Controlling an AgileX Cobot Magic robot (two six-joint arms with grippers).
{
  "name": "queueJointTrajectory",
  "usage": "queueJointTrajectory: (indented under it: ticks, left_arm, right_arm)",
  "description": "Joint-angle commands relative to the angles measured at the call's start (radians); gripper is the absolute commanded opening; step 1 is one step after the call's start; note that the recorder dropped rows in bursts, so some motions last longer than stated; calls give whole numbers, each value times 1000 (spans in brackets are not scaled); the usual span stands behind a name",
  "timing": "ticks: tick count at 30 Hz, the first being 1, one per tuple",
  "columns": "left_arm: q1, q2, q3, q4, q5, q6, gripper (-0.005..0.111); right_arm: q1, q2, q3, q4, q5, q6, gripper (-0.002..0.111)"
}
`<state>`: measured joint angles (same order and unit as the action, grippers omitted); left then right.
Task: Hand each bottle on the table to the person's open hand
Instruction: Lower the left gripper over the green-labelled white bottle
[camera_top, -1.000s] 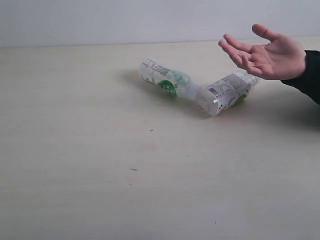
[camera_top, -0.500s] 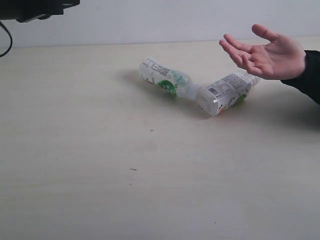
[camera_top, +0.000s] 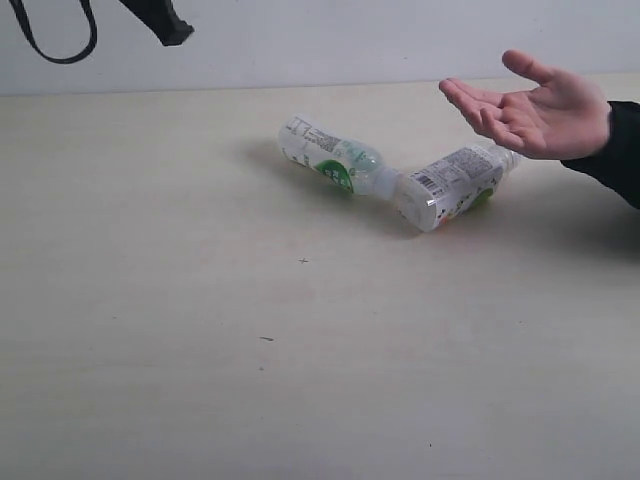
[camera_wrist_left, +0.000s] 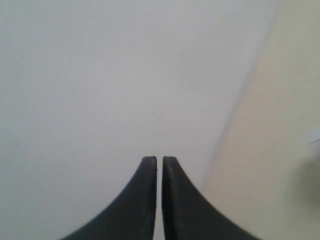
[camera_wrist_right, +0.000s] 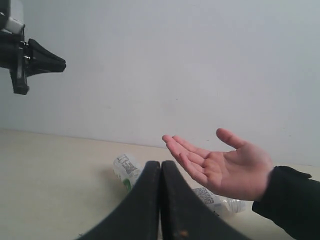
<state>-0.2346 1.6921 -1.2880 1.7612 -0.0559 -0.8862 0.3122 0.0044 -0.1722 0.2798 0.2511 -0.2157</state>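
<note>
Exterior view: two clear green-and-white-labelled bottles lie on their sides on the tabletop (camera_top: 200, 330). The farther bottle (camera_top: 325, 157) has its neck touching the nearer bottle (camera_top: 452, 185), which lies just under the person's open hand (camera_top: 535, 112). The left claw (camera_top: 178, 33) hangs high, well apart.

Left wrist view: we see that claw all but closed, holding nothing.

Right wrist view: the right claw (camera_wrist_right: 161, 167) is pressed together and empty.

The risk, we judge — gripping one round, touching bottle may knock or roll the other away.
</note>
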Motion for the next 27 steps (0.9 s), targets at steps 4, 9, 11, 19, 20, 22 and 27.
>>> queueJointTrajectory:
  ticks: [4, 9, 11, 19, 20, 22, 27]
  left_arm:
    - [-52, 231, -200, -318, 973, 947, 0]
    - [-34, 386, -458, -1154, 1261, 1719, 0]
    - [-32, 414, -520, -1430, 1221, 1825, 0]
    - [-54, 462, -587, -2009, 1012, 2396, 0]
    - [-55, 469, -587, -2044, 979, 2457, 0]
    - [-57, 485, -589, -2046, 930, 2529, 0]
    - [-65, 543, -634, -2056, 886, 2534, 0]
  right_arm:
    - [3, -4, 4, 2, -5, 1, 0]
    - [3, -4, 4, 2, -5, 1, 0]
    - [3, -4, 4, 2, -5, 1, 0]
    - [3, -4, 4, 2, -5, 1, 0]
    - [3, -4, 4, 2, -5, 1, 0]
    - [3, -4, 4, 2, -5, 1, 0]
    - [3, -4, 4, 2, -5, 1, 0]
